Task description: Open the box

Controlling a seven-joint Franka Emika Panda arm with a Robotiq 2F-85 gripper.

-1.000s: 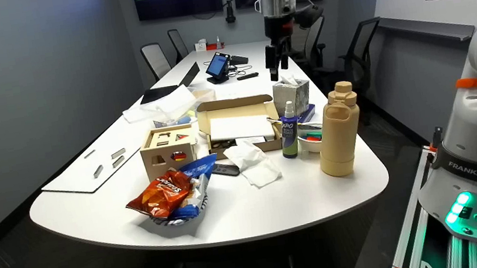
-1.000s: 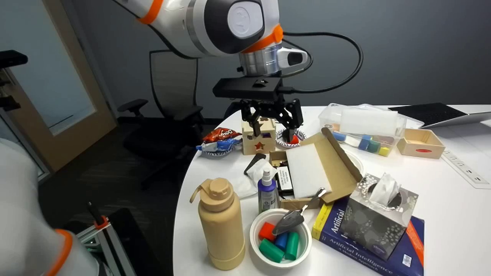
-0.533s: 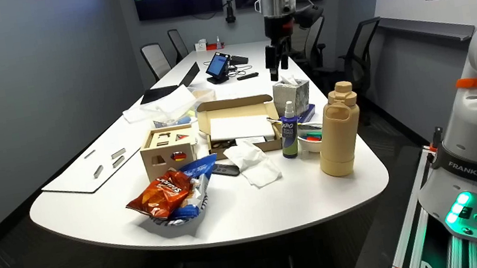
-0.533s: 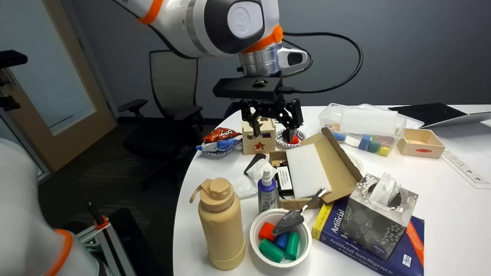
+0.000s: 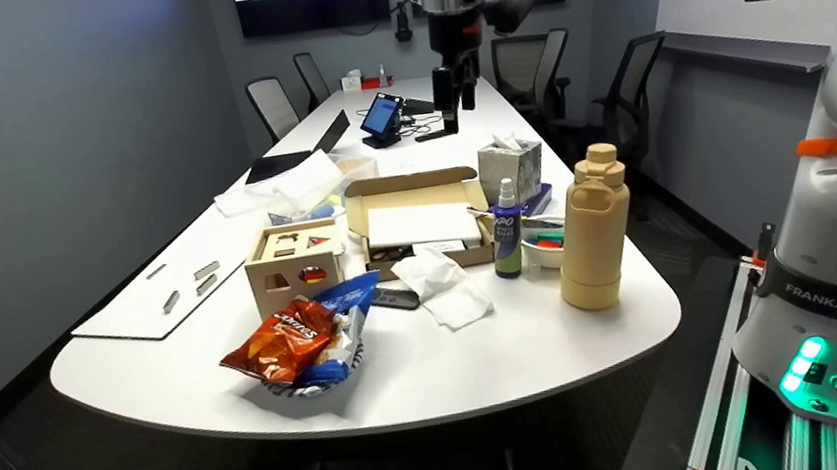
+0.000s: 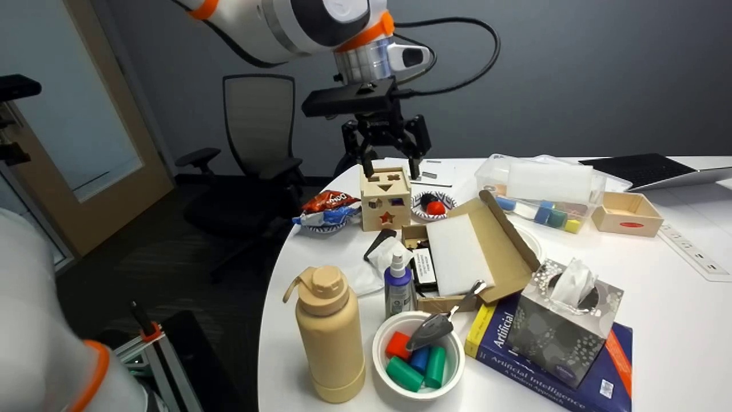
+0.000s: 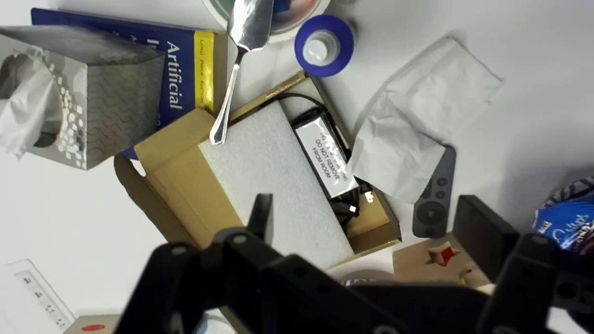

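The wooden box, its top on, stands below and left of the gripper in an exterior view; the gripper, spread and holding nothing, has just risen and shifted toward it, so opening probably hasn't begun.

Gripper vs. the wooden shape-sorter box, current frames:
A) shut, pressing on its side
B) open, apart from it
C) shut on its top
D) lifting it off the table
B: in the wrist view the fingers of the gripper are spread and hold nothing, and an exterior view shows a plain gap between them and the wooden shape-sorter box.
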